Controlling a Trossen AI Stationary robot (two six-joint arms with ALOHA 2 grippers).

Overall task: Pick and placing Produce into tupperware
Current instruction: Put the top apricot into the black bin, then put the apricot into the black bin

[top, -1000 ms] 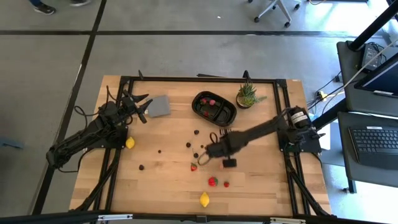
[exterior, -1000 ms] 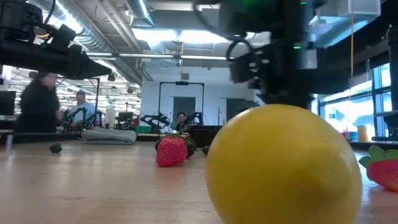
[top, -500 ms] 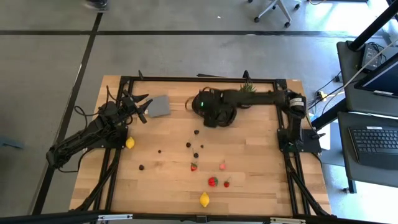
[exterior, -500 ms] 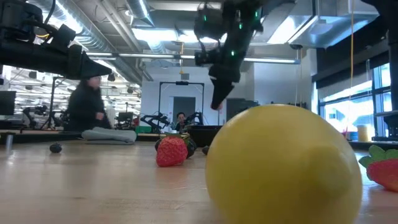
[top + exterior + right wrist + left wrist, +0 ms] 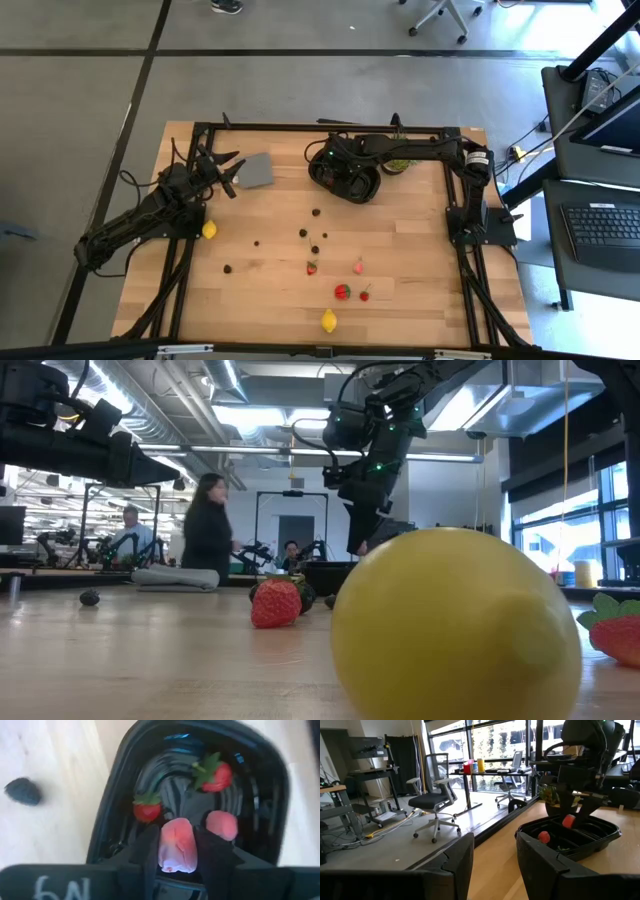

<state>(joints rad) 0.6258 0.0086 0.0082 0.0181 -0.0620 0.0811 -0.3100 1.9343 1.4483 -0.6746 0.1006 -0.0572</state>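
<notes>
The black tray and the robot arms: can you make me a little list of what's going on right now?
right gripper: above the black tray, a pink fruit piece between its fingers
in the tray: two strawberries, one more pink piece
left gripper: waiting beside the grey square, holding nothing
on the table: two lemons, strawberries and dark berries not yet picked up

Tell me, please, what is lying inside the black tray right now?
Inside the tray lie two red strawberries and a pink piece. The right claw hangs above it, a pink fruit between its fingers, covering part of the floor; the high view shows nothing.
</notes>
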